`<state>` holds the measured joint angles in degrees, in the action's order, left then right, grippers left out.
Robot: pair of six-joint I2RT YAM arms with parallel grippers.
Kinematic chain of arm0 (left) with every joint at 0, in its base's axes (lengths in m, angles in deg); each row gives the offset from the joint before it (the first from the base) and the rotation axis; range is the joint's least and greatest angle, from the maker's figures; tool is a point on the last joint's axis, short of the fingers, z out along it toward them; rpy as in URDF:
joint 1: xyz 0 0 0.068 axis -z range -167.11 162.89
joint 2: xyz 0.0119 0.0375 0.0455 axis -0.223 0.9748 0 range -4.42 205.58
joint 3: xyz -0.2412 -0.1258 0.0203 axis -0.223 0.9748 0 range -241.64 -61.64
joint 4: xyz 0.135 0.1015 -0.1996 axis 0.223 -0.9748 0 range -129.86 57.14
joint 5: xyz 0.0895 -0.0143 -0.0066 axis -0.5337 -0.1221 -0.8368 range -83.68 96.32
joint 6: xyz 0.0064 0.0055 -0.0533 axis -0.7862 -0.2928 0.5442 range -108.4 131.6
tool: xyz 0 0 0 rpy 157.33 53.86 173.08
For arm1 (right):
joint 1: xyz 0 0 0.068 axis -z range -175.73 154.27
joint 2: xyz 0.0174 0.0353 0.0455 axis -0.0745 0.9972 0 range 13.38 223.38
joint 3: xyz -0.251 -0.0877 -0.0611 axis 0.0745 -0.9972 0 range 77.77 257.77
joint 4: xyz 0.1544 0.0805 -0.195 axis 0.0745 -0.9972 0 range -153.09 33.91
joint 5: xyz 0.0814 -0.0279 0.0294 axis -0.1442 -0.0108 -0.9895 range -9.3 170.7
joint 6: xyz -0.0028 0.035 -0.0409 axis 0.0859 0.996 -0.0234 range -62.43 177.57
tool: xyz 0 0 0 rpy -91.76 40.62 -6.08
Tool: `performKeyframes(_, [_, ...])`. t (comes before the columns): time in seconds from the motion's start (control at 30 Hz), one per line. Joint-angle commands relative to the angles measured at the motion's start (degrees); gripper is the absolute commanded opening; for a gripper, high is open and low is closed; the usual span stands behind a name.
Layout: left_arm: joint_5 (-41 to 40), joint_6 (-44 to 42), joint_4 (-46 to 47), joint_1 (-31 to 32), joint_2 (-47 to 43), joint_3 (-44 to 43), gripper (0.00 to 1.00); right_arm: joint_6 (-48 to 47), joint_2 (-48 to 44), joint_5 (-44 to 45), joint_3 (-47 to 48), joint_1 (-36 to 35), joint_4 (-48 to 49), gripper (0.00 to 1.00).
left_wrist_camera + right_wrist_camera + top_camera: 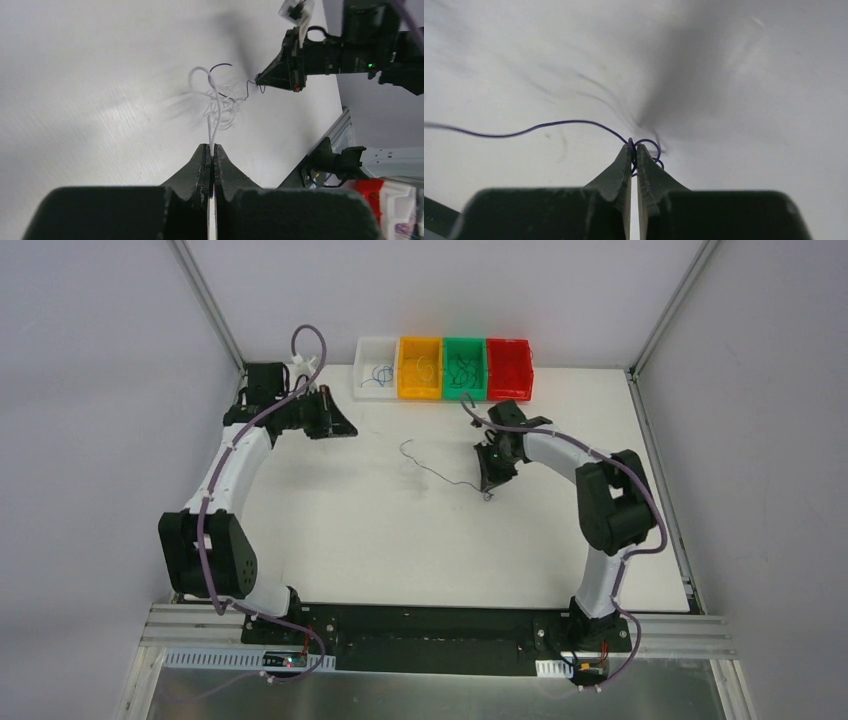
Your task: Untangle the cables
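**Claws.** The left claw (211,150) is pinched shut on the end of a white cable (214,107). The cable rises from between its tips into a loose bundle of loops over the desk (350,530). The right claw (634,150) is likewise clamped, on a dark cable (549,124) that curls at the tips and trails off to one side. From above, this cable lies across the middle of the desk, between the two arms.

**Progress.** Four bins stand in a row at the far edge. The white bin (377,393) holds a blue wire, the orange bin (420,393) a pale one and the green bin (465,393) dark ones. The contents of the red bin (510,392) cannot be made out. In my judgement most of the sorting is done and these two cables are what is left. In the left wrist view the dark strand appears to pass through the white loops (blur prevents certainty), so I judge the pair not yet parted. Drawing the claws apart looks like the step in hand.

**Surface and room.** The desk is plain white and matte, which makes the white cable practically invisible from above. Pale grey walls enclose it, with aluminium posts (205,295) at the corners and a metal rail (440,625) along the near edge carrying the arm bases.
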<state>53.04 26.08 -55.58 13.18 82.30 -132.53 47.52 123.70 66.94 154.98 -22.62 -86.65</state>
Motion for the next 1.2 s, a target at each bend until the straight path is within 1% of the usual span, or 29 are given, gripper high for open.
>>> performKeyframes(0.0, [1.15, -5.48, -2.41, 0.06, -6.18, -9.24, 0.0, -6.62, -6.71, 5.34, -6.16, 4.31, -3.87, 0.02])
performKeyframes(0.03, [1.31, -5.47, -2.42, 0.06, -6.5, -10.78, 0.0, -7.33, -7.07, 5.44, -7.16, 5.49, -4.07, 0.0])
performKeyframes(0.2, [0.96, -4.4, -2.33, 0.01, -6.59, -18.86, 0.0, -10.6, -7.99, 6.9, -9.32, 10.5, -5.5, 0.0])
performKeyframes(0.37, [0.1, -2.7, -1.7, -3.12, -4.8, -27.53, 0.0, -13.14, -8.77, 7.29, -10.22, 15.72, -7.42, 0.0])
performKeyframes(0.43, [0.6, -2.47, -1.5, -3.58, -4.07, -29.39, 0.0, -13.87, -8.99, 7.11, -10.64, 17.37, -7.94, 0.0])
performKeyframes(0.53, [3.42, -1.8, -0.92, -3.61, -3.31, -31.7, 0.0, -14.38, -9.68, 3.02, -10.72, 18.98, -9.73, 0.0])
performKeyframes(0.67, [6.78, 1.33, 0.31, -3.49, -2.36, -33.04, 0.0, -14.7, -12.84, -5.67, -10.72, 19.25, -11.08, 0.0])
performKeyframes(0.8, [6.96, 1.82, 0.66, -3.48, -2.41, -32.04, 0.0, -13.96, -15.34, -10.95, -8.59, 19.24, -11.73, 0.0])
performKeyframes(0.93, [7.75, 2.9, 0.66, -3.02, -3.54, -26.13, 0.0, -10.95, -18.0, -16.37, -3.02, 19.55, -10.62, 0.0])
performKeyframes(1.0, [7.29, 2.65, 0.73, -2.07, -4.79, -21.74, 0.0, -7.32, -18.61, -18.15, 0.36, 19.59, -7.97, 0.0])
performKeyframes(1.07, [6.59, 2.47, 1.02, -0.68, -6.18, -17.18, 0.0, -2.89, -18.49, -19.18, 3.76, 19.6, -3.07, 0.0])
performKeyframes(1.17, [6.58, 1.45, 1.19, 3.75, -7.43, -11.79, 0.0, 3.92, -16.56, -18.77, 8.25, 19.33, 5.4, 0.0])
